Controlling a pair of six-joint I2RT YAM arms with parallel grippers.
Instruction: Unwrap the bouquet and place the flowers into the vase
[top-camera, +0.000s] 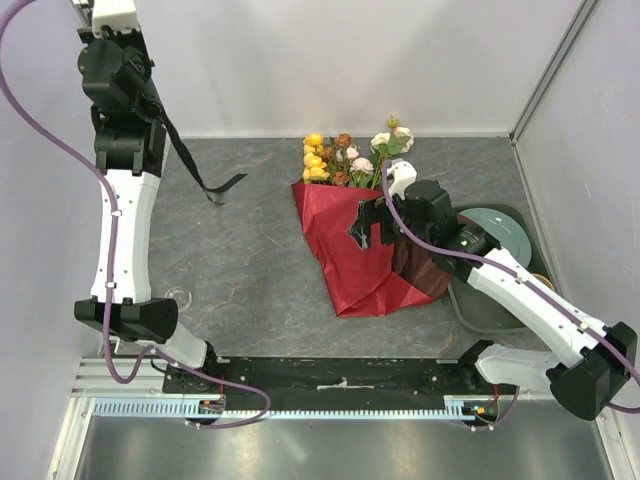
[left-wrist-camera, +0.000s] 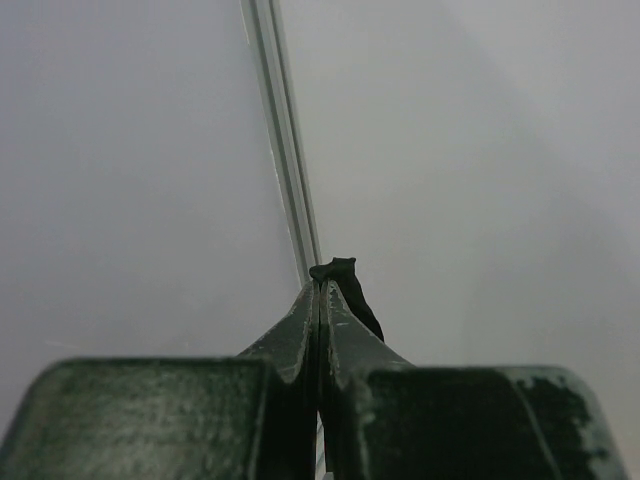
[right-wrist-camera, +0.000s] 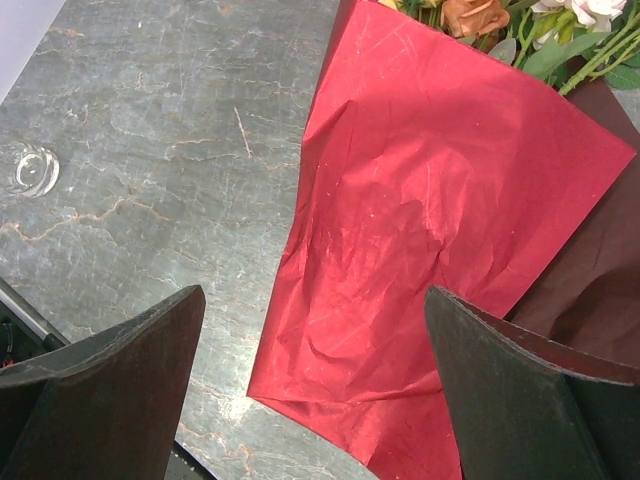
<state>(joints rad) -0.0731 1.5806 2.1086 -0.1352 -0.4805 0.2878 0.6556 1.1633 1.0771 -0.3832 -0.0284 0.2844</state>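
Tho ribbon (top-camera: 190, 163) off, red paper (top-camera: 340, 250) creased

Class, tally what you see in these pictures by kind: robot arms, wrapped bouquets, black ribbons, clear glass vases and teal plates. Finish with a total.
Robot arms: 2 (left arm, right arm)
Wrapped bouquet: 1
Black ribbon: 1
Clear glass vase: 1
Teal plate: 1
Total: 6

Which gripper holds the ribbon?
The left gripper, raised at far left, shut on the black ribbon; the right gripper hangs open over the red paper.
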